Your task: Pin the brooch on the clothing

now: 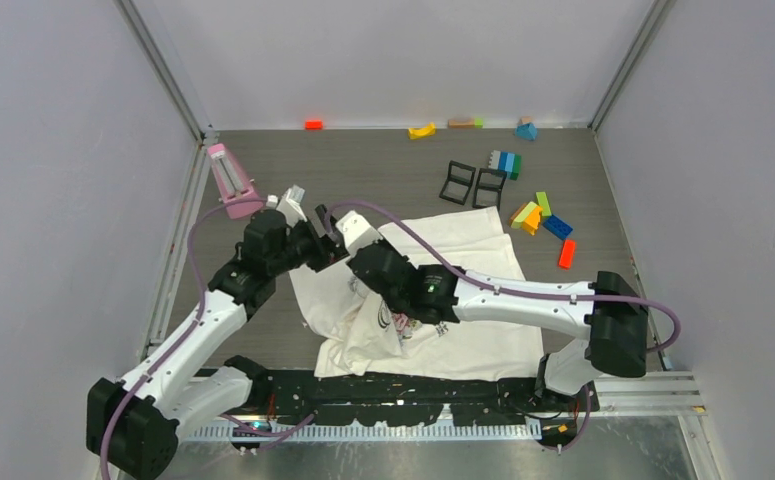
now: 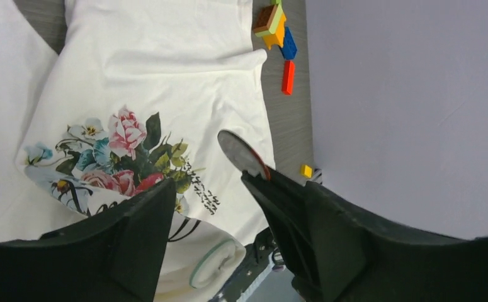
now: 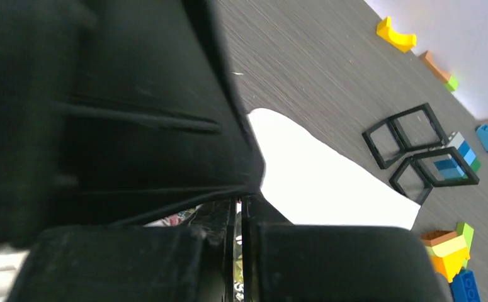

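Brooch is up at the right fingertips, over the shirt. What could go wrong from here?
1. The brooch sits at the fingertips of the right gripper, whose jaws hold it by its edge, so it may slip off and drop.
2. The right gripper is crowded against the left in the top view; they could collide.
3. The T-shirt lies bunched near the print, so the pin might catch two layers.
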Motion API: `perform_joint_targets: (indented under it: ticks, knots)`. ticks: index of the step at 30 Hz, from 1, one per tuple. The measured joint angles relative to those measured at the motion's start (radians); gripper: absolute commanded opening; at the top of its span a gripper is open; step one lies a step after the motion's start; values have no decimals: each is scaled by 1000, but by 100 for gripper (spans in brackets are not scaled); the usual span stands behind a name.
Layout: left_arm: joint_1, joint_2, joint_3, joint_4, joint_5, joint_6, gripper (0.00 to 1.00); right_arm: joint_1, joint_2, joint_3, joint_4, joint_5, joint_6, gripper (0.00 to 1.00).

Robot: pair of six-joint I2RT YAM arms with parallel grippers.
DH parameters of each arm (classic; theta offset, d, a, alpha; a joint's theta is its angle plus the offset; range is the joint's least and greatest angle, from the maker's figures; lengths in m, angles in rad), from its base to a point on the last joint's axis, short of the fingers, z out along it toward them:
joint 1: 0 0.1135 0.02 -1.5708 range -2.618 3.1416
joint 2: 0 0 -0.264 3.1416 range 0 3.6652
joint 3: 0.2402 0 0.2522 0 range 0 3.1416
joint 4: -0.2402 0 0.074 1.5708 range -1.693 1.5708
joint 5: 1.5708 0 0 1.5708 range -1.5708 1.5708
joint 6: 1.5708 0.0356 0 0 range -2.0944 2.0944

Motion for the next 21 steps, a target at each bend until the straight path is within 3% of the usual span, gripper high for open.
perform_joint_targets:
  ticks: [2, 6, 11, 14, 21]
  knots:
    - [0, -23, 16, -48, -18, 39, 94, -32, -19, -23, 4, -25, 29, 1]
    - [0, -130, 26, -125, -79, 121, 97, -141, -101, -77, 3, -171, 114, 1]
    - [0, -213, 62, -179, -68, 275, 97, -394, -250, -117, -1, -600, 259, 1]
    - [0, -171, 158, -237, 48, 417, 98, -510, -302, -117, 0, -864, 325, 1]
    - [0, -79, 229, -277, 349, 609, 98, -555, -307, -113, -23, -1359, 386, 1]
